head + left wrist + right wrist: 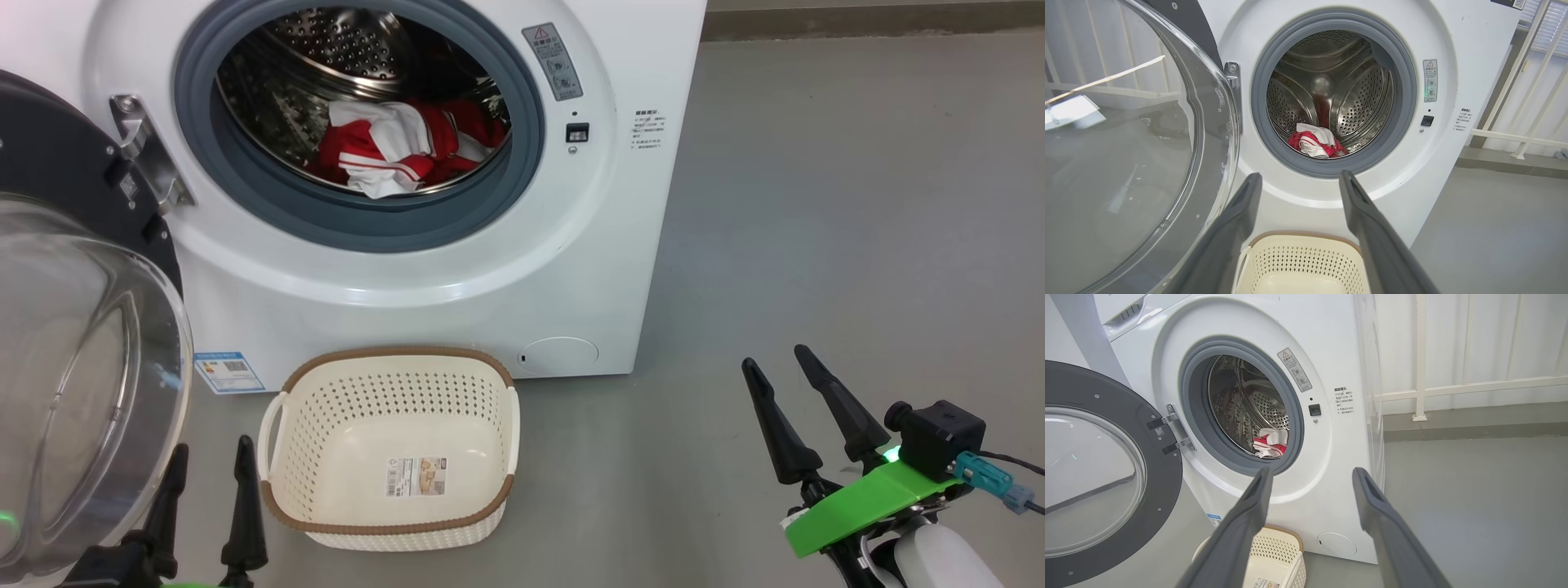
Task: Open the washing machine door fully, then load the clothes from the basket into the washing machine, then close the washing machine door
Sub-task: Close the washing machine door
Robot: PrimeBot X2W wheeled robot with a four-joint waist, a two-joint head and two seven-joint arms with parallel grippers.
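Floor: grey floor [816,204] runs out from the washing machine [457,269], with pale railings behind it.
Left hand: the left hand [212,447] hovers low in front of the washing machine's hinge side, fingers spread wide, holding nothing.
Right hand: the right hand [774,357] hangs off the washing machine's far front corner, also fully spread and holding nothing.
Basket: the basket [400,352] sits on the floor against the foot of the washing machine and holds nothing but its sticker.
Door: the washing machine door [82,367] is swung wide from the washing machine's hinge side, glass bowl facing outward, just beside the left hand.
Clothes: the clothes [384,147] lie in the washing machine's steel drum [343,49], near its front lip and behind the grey gasket [522,122].
Step in hand: loading looks done, so closing the door remains. The left hand is best placed for it. It should press the black ring far from the hinge, follow the arc, make sure no fabric lies across the gasket, and push until the latch catches.
Count: one washing machine, one door, one basket, one bundle of clothes (number of garments unclear), two hands.
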